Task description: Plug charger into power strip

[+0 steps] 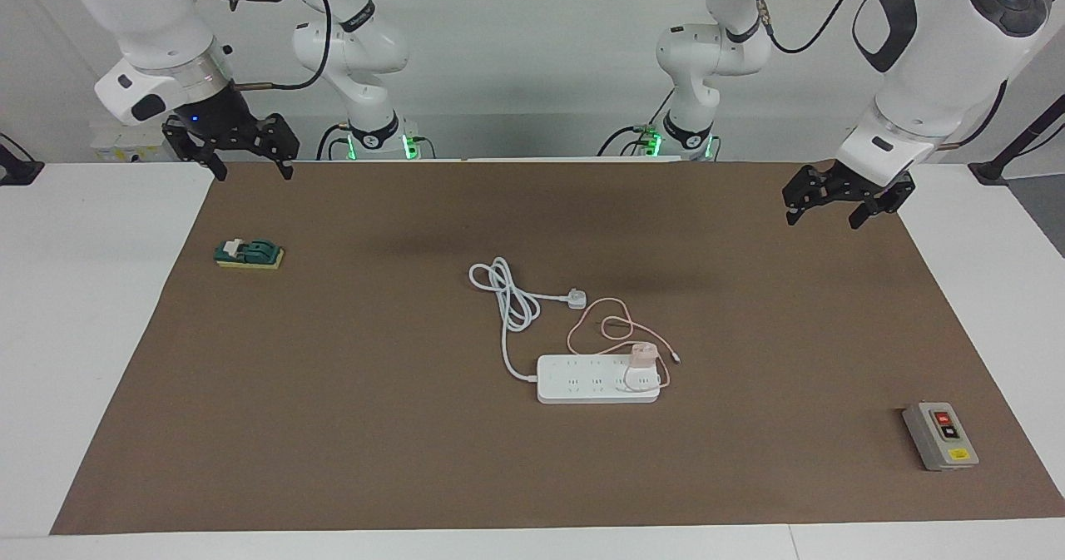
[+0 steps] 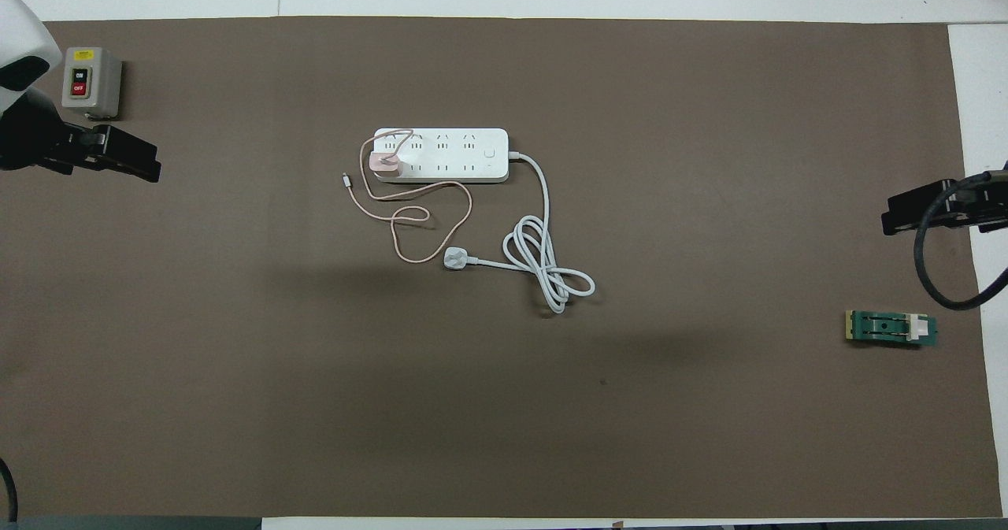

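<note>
Charger [image 1: 641, 354] seated on power strip [image 1: 582, 380], mid-mat, at its left-arm end.
Left gripper [image 1: 840, 200] and right gripper [image 1: 230, 146] hang spread, empty, well apart (judgement: check seating; avoid snagging pink cable).

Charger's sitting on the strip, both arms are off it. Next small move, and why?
Probably none beyond parking: the charger stands on the strip at its left-arm end, apparently plugged in, though seating depth can't be read. The left pincer is up over the mat's edge, open and empty; the right pincer waits, open. I'd take the left arm home.
</note>
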{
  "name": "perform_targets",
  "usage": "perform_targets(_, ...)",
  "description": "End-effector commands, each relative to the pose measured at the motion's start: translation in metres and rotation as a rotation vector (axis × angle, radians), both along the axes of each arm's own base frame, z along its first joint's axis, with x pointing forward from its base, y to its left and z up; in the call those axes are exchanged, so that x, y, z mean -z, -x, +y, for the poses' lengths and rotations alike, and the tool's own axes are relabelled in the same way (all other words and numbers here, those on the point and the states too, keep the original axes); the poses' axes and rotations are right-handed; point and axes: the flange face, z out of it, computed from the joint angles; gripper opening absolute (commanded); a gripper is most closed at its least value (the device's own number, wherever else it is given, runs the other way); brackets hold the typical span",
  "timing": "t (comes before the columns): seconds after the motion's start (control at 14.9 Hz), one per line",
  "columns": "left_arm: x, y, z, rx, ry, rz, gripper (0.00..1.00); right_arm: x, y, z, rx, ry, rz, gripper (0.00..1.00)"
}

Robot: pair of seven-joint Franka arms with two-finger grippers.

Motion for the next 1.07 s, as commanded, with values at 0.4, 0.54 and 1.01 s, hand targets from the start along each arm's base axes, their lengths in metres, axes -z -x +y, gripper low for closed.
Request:
perform_targets(0.4,-0.026,0.033,0.019,-0.07,-0.003,0.026,1.0,0.0,0.003,-0.002,0.016,0.0,0.003,1.0)
perform_targets(0.54,-0.019,0.045,0.02,-0.066,-0.003,0.007,1.0,0.0,0.003,0.0,0.011,0.0,0.003,1.0)
perform_targets(1.01,-0.011,0.035,0.019,-0.069,0.003,-0.035,1.0,0.0,0.003,0.003,0.006,0.0,0.003,1.0)
